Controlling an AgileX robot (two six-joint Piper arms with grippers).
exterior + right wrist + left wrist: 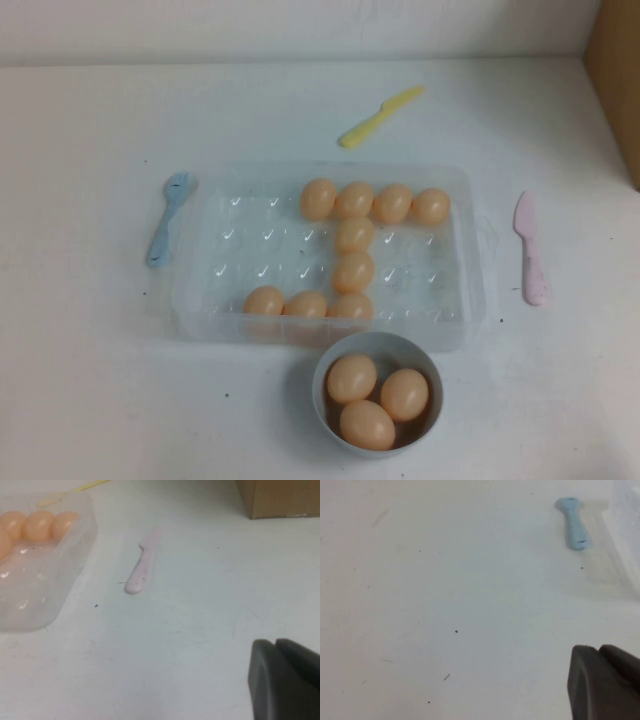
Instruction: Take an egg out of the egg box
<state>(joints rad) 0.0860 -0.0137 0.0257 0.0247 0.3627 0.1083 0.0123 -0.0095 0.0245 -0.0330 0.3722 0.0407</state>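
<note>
We've got open table on both sides where the left gripper and right gripper sit; the bowl crowds the egg box near edge, cutlery flanks it.

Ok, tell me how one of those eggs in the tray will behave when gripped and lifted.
An egg looks smooth and rounded, so it may slip between fingers and would probably roll if released on the table. It sits in the egg box touching neighbours, which may get nudged. Left gripper and right gripper sit over bare table.
</note>
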